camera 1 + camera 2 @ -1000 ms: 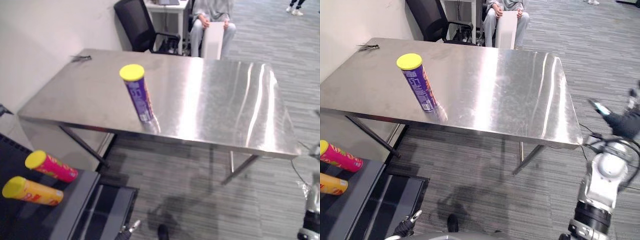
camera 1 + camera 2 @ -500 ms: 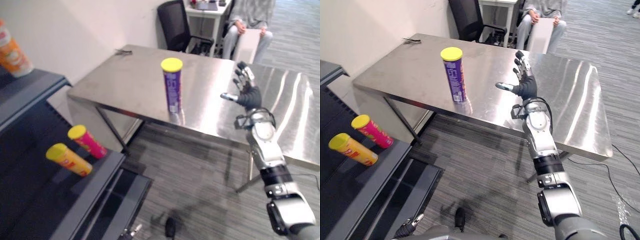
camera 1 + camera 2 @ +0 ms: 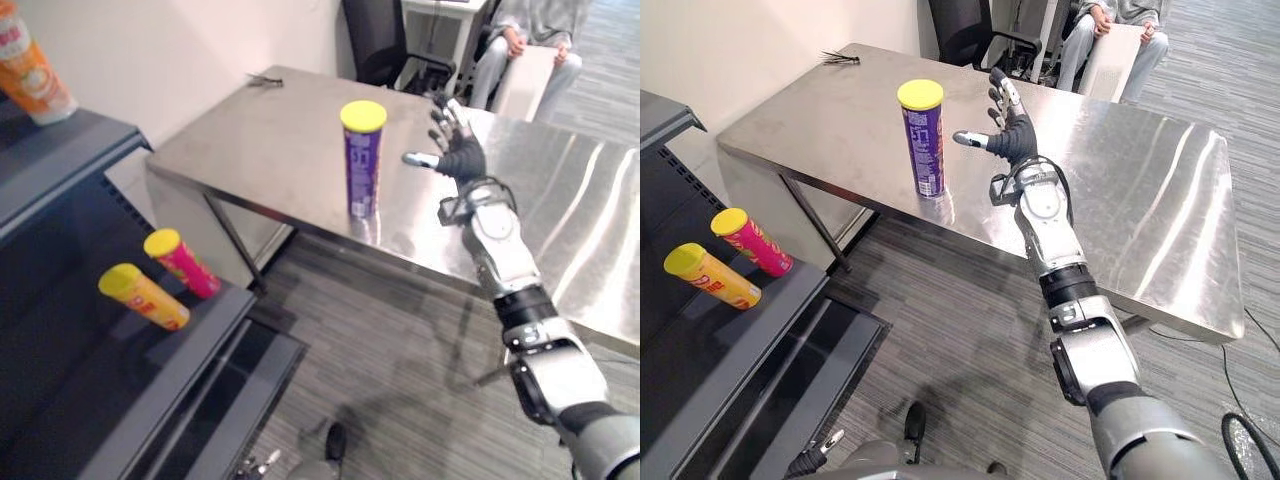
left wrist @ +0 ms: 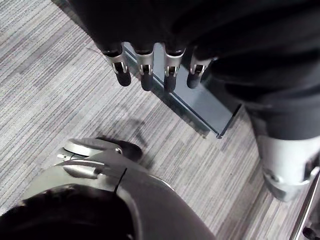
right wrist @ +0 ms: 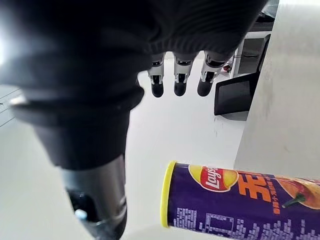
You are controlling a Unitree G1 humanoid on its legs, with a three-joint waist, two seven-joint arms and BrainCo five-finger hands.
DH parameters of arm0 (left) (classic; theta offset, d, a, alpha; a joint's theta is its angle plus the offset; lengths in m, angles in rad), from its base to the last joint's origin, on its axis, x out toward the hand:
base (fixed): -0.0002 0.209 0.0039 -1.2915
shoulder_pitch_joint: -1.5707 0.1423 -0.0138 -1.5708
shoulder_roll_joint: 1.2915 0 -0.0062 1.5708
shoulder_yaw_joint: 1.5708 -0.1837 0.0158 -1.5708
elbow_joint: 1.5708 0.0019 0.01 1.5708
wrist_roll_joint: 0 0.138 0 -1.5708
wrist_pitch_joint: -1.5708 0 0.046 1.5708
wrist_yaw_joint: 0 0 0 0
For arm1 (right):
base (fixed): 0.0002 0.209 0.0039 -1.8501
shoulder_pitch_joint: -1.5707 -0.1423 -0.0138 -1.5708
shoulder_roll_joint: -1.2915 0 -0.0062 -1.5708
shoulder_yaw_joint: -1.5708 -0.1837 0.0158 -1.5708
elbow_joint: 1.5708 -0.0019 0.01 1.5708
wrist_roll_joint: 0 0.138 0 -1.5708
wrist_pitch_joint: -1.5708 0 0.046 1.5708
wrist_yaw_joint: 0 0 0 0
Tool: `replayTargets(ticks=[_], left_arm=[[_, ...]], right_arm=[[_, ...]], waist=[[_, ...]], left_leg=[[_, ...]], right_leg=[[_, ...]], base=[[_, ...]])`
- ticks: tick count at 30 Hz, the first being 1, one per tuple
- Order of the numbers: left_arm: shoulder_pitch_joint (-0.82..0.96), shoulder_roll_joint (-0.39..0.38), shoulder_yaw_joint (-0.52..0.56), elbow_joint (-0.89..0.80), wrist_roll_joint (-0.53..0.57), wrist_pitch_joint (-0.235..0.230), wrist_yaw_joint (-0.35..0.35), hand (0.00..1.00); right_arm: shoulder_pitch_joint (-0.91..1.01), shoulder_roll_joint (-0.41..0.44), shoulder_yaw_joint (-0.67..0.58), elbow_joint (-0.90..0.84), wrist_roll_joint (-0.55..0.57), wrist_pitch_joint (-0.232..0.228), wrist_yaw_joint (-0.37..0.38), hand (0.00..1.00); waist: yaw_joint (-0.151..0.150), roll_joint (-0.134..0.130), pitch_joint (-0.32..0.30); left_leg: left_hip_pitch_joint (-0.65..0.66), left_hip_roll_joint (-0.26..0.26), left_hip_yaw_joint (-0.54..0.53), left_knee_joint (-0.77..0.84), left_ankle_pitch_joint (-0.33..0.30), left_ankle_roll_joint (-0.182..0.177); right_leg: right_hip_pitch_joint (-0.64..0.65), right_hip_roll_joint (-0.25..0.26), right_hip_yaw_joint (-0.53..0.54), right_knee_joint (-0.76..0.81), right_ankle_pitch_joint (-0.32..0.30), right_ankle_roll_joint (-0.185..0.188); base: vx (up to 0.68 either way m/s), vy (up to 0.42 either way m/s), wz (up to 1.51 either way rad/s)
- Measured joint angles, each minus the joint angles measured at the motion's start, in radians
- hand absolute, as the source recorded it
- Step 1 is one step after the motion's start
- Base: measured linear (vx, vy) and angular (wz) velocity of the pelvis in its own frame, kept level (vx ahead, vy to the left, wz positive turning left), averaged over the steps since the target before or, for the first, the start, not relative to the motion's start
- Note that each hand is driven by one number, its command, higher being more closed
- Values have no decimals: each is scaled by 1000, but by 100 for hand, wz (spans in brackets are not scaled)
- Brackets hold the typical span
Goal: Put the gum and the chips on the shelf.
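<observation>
The right hand (image 3: 1010, 138) has swung in level from beside the table (image 3: 1120, 210), where a second ago just its arm showed at the view's right edge, and now reaches out over the steel top. Half a second ago it hung well apart from the purple chips can (image 3: 925, 140). Now it is just beside the can's upper half, on its right, with the thumb tip pointing at the can across a narrow gap. The head camera has swung left over the same second, so the whole scene has slid across the view. More of the dark shelf (image 3: 70, 165) shows, with an orange bottle (image 3: 30, 65) on its upper board.
</observation>
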Motion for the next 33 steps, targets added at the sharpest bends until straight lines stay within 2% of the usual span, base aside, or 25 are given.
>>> replayTargets(ticks=[10, 16, 18, 23, 33], left_arm=[[-1, -3, -3, 0, -28, 0, 1, 0], [-5, -2, -10, -1, -38, 0, 1, 0], [-14, -3, -11, -1, -39, 0, 2, 0], [-22, -5, -11, -12, -39, 0, 2, 0], [-31, -3, -11, -31, -40, -2, 2, 0]], right_arm=[[-61, 8, 1, 73, -1, 21, 1, 0], [-76, 29, 11, 114, -1, 33, 7, 0], [-76, 30, 21, 134, -2, 35, 11, 0], [-78, 40, 38, 156, -9, 37, 13, 0], [-135, 57, 38, 191, -10, 38, 11, 0]], waist=[[5, 10, 7], [9, 9, 11], [29, 8, 13], [51, 7, 22], [54, -1, 59]], left_leg=[[-22, 36, -19, -1, 10, -32], [-35, 42, -42, 2, 17, -35], [-37, 42, -44, 5, 19, -36], [-40, 42, -51, 5, 19, -36], [-62, 41, -81, 3, 24, -39]], right_leg=[[-15, 38, -10, -1, 4, -18], [-15, 48, -31, -8, 5, -18], [-14, 49, -33, -12, 5, -18], [-10, 52, -43, -17, 5, -18], [-17, 55, -70, -18, 4, -19]], base=[[-34, -28, 3], [16, -23, 9], [32, -18, 5], [21, -15, 5], [-13, -4, 8]])
